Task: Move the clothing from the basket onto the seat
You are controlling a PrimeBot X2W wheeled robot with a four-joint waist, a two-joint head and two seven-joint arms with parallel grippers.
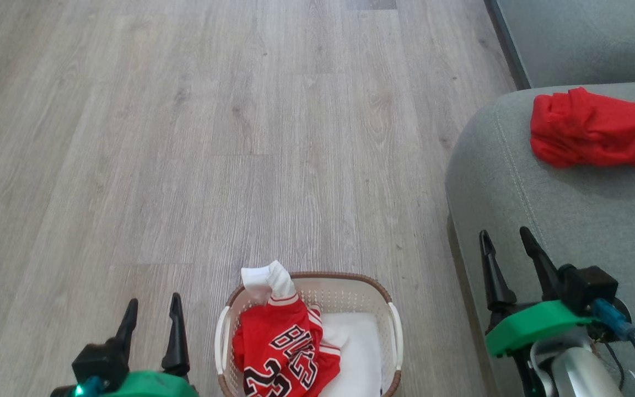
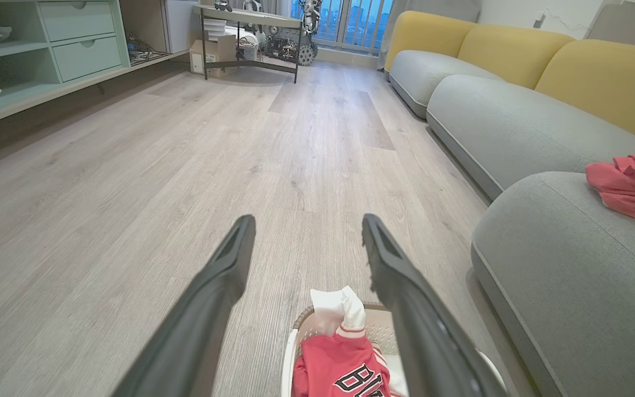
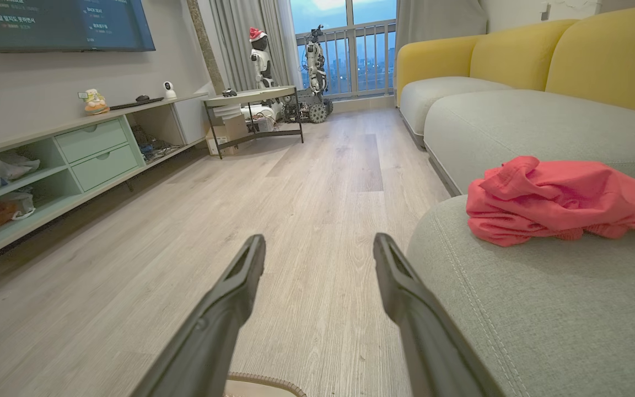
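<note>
A red jersey [image 1: 281,347] with black-white lettering and a white sleeve lies in the cream basket [image 1: 392,322] on the floor at the bottom centre; the sleeve drapes over the far rim. The jersey [image 2: 342,366] and the basket [image 2: 381,331] also show in the left wrist view. Red shorts [image 1: 593,129] lie crumpled on the grey seat [image 1: 521,209] at the right, also as the shorts [image 3: 554,201] on the seat [image 3: 543,309]. My left gripper [image 1: 152,311] stands open left of the basket. My right gripper [image 1: 507,242] stands open over the seat's front edge. Both are empty.
Pale wood floor [image 1: 213,138] stretches ahead. A mint shelf unit [image 3: 75,160] runs along the left wall, with a low table [image 3: 251,105] and parked robots [image 3: 315,71] by the window. Yellow sofa backs [image 3: 598,60] rise behind the cushions.
</note>
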